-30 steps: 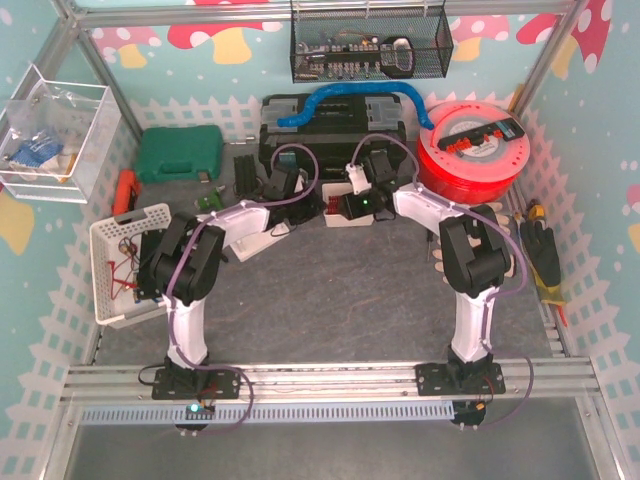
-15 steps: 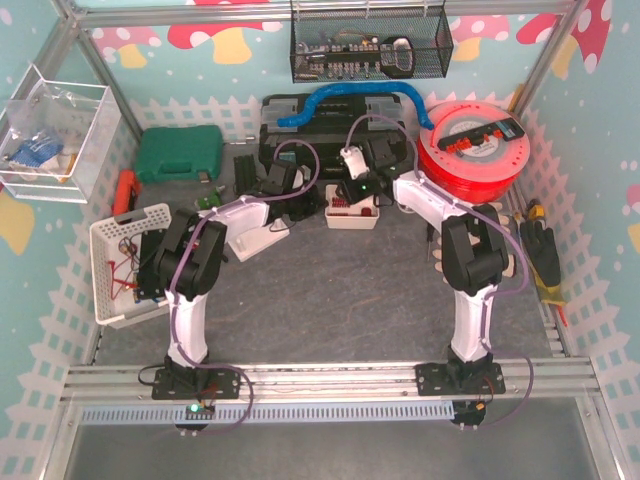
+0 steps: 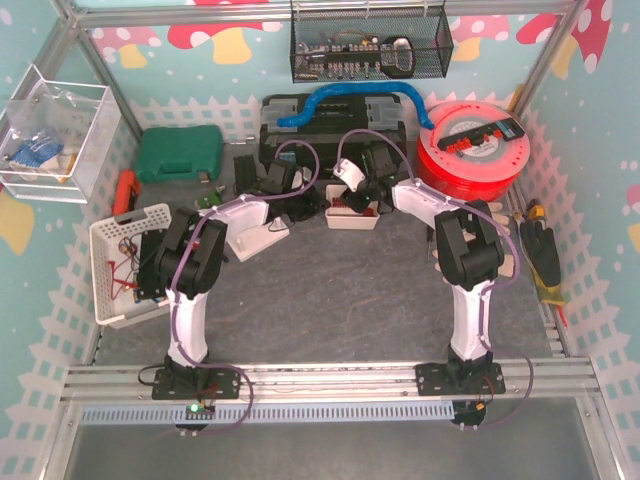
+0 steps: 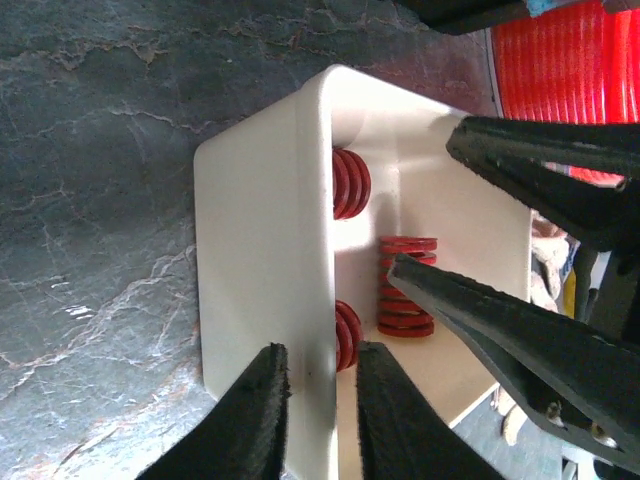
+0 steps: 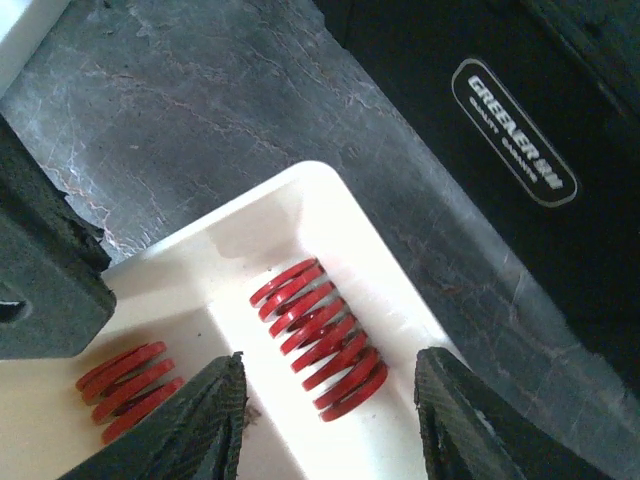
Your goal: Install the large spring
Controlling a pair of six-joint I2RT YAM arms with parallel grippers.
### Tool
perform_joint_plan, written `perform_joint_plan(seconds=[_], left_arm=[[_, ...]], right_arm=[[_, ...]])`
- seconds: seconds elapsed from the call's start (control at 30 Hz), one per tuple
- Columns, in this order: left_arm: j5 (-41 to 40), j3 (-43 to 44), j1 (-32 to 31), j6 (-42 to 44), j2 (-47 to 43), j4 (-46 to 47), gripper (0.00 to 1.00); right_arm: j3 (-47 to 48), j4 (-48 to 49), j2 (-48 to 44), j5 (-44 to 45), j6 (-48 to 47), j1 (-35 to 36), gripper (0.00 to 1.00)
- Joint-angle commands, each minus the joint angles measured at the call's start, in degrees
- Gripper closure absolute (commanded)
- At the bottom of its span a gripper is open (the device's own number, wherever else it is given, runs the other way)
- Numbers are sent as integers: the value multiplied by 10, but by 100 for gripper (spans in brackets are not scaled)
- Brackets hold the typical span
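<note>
Far left, a white basket stands on the grey surface, with a green case behind it. The left gripper reaches to the white tray at the back centre. Its jaws stand astride one wall of the tray, one finger outside and one inside, narrowly parted; whether they pinch the wall cannot be told. Several red coil springs lie inside the tray. The large spring lies on its side on the tray floor near a corner, below the jaws of the right gripper, which are spread apart above it and do not touch it. A second red spring lies apart from it in the tray. A black toolbox stands just behind the tray, and a red spool stands to its right.
</note>
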Motion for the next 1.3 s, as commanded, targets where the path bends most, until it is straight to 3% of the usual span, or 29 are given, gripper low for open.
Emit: perform_joint_plan(seconds=[0.0, 0.37, 0.73, 1.03, 1.27], left_arm=[[9, 0, 4, -16, -26, -11, 73], [-11, -57, 34, -67, -84, -4, 63], [-13, -105, 38, -61, -115, -4, 59], [-26, -149, 40, -55, -152, -5, 57], [-22, -160, 41, -51, -163, -6, 55]], right_arm=[[-2, 38, 18, -16, -113, 0, 51], [34, 31, 72, -1, -192, 1, 47], [65, -24, 142, 61, -177, -1, 44], [50, -92, 122, -4, -115, -2, 57], [120, -43, 171, 119, -84, -1, 59]])
